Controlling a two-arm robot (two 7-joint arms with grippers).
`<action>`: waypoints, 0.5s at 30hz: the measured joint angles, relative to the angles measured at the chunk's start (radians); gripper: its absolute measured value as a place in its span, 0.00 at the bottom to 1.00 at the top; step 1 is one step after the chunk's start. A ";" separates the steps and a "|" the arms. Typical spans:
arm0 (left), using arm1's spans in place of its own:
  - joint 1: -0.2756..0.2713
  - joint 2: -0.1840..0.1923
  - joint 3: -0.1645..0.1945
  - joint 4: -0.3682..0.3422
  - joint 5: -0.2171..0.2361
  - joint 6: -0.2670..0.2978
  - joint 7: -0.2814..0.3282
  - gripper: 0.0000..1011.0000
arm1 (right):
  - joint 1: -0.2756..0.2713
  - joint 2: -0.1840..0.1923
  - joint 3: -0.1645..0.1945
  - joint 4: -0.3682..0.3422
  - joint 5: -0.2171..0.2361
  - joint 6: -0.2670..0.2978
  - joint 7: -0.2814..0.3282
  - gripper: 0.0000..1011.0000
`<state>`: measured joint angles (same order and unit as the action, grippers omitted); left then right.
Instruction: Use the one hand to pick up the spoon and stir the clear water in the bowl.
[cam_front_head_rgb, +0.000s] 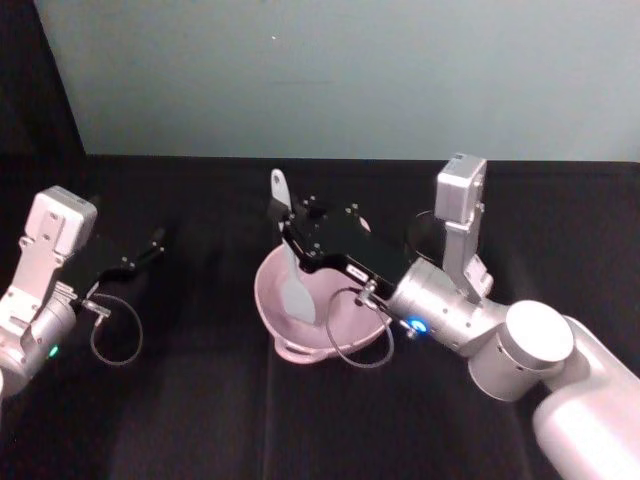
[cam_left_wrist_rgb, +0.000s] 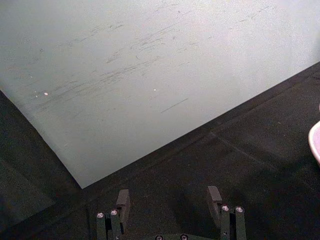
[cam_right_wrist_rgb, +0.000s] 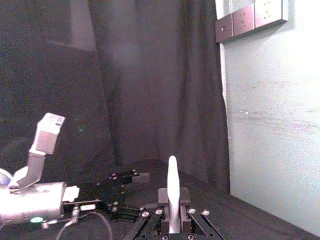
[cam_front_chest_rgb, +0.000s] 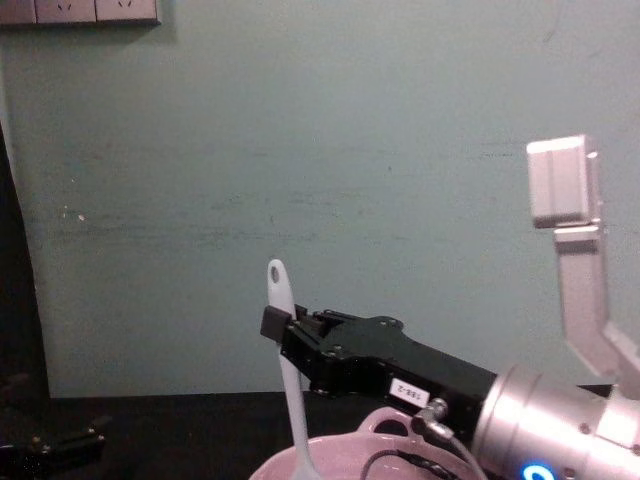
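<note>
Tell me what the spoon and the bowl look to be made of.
The spoon, clamped near-upright in the right gripper over the bowl: probably plastic, white, matte, thin and even. The bowl: pale pink, smooth with soft sheen; plastic or glazed ceramic, can't tell. Left gripper is parked at the left.

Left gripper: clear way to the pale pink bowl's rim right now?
Likely yes: only black tabletop lies between the open left gripper and the left rim of the wide pale pink bowl. The right gripper, shut on the long white plastic spoon, occupies the space above it.
</note>
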<state>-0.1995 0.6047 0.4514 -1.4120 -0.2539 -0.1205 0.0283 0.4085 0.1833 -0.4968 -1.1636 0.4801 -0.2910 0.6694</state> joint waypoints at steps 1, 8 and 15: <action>0.000 0.000 0.000 0.000 0.000 0.000 0.000 1.00 | 0.007 -0.006 -0.002 0.012 -0.005 -0.008 -0.002 0.13; 0.000 0.000 0.000 0.000 0.000 0.000 0.000 1.00 | 0.078 -0.065 0.001 0.157 -0.059 -0.094 -0.046 0.13; 0.000 0.000 0.000 0.000 0.000 0.000 0.000 1.00 | 0.120 -0.088 0.030 0.241 -0.099 -0.155 -0.084 0.13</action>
<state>-0.1995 0.6046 0.4514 -1.4120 -0.2539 -0.1205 0.0283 0.5281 0.0958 -0.4670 -0.9226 0.3806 -0.4461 0.5853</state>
